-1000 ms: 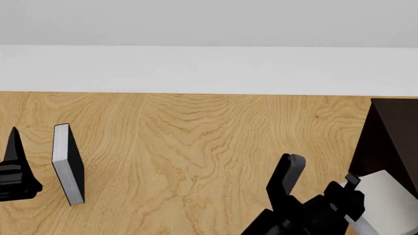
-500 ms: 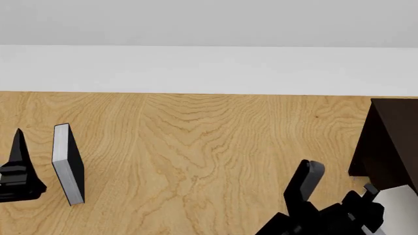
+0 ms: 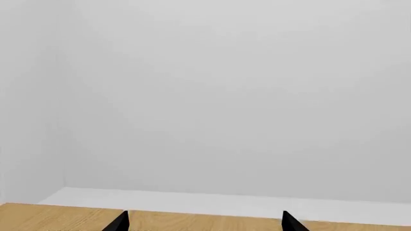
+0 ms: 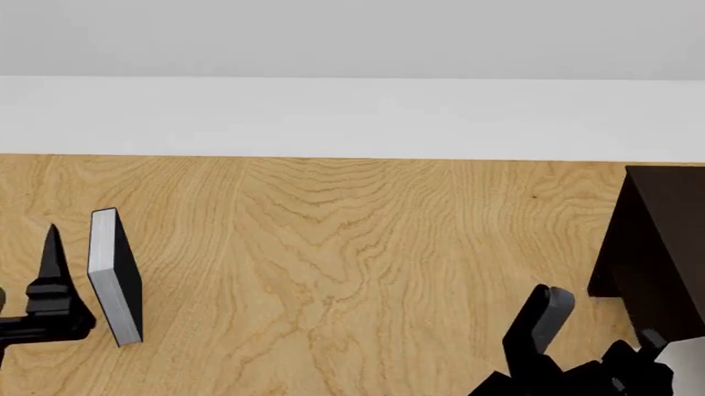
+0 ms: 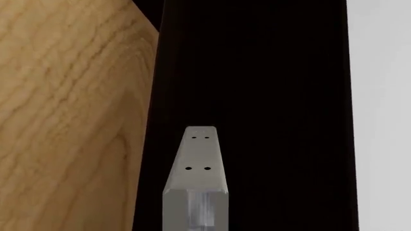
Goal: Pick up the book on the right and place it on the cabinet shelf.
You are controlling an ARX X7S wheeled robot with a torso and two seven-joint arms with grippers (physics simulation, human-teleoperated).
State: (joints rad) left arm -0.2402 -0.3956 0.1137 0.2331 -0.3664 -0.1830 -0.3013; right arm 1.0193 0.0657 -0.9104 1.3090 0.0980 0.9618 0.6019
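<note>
The light-grey book [image 4: 688,363] shows as a corner at the lower right edge of the head view, against my right gripper [image 4: 600,337]. That gripper is shut on it, low beside the dark cabinet [image 4: 661,239]. In the right wrist view the book, seen edge-on, points at the cabinet's dark side [image 5: 282,96]. My left gripper [image 4: 49,276] is open and empty, close to the left of the black-covered book. Its two black tips stand far apart in the left wrist view [image 3: 204,225].
A thinner black-covered book [image 4: 114,276] stands upright on the wooden table [image 4: 330,247] at the left. A white wall [image 4: 352,115] runs behind the table's far edge. The cabinet stands at the table's right end.
My right gripper has moved down and to the right with the book, which has slid almost out of the head view. My left gripper has moved right, closer to the black-covered book.
</note>
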